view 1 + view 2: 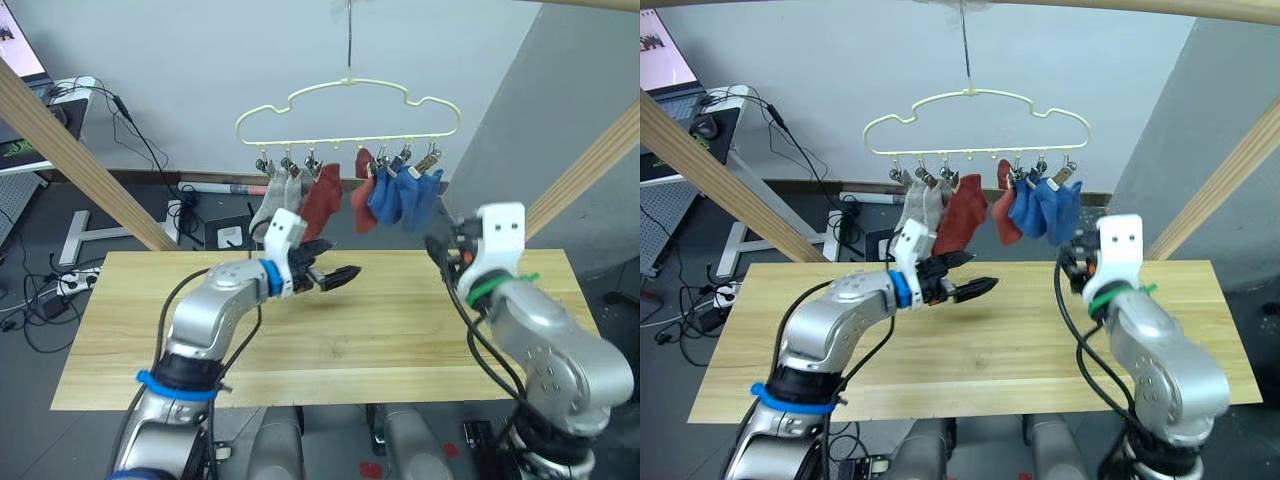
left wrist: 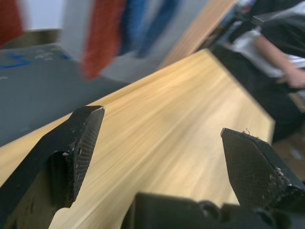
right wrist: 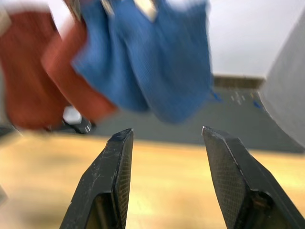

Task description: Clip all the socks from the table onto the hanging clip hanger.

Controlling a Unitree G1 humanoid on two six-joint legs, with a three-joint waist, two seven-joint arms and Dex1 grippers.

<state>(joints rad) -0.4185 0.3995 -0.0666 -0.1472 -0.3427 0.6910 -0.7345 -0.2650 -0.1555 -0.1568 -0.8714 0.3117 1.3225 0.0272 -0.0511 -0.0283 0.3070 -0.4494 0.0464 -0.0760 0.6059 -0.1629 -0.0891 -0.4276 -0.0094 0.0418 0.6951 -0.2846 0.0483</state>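
Note:
The cream clip hanger [image 1: 348, 105] hangs from a cord above the table's far edge. Six socks hang clipped along it: two light grey socks [image 1: 275, 198], two rust-red socks [image 1: 322, 200] and two blue socks [image 1: 412, 195]. The wooden table [image 1: 400, 340] has no socks on the part I see. My left gripper [image 1: 338, 275] is open and empty, hovering over the table just below the grey and red socks. My right gripper [image 3: 167, 134] is open and empty too, held above the table's right side and pointing at the blue socks [image 3: 157, 62].
Slanted pale wooden beams rise at the left [image 1: 80, 160] and the right [image 1: 590, 170] of the table. Cables and a power strip [image 1: 75, 282] lie on the floor behind. A person [image 2: 281, 52] sits beyond the table end in the left wrist view.

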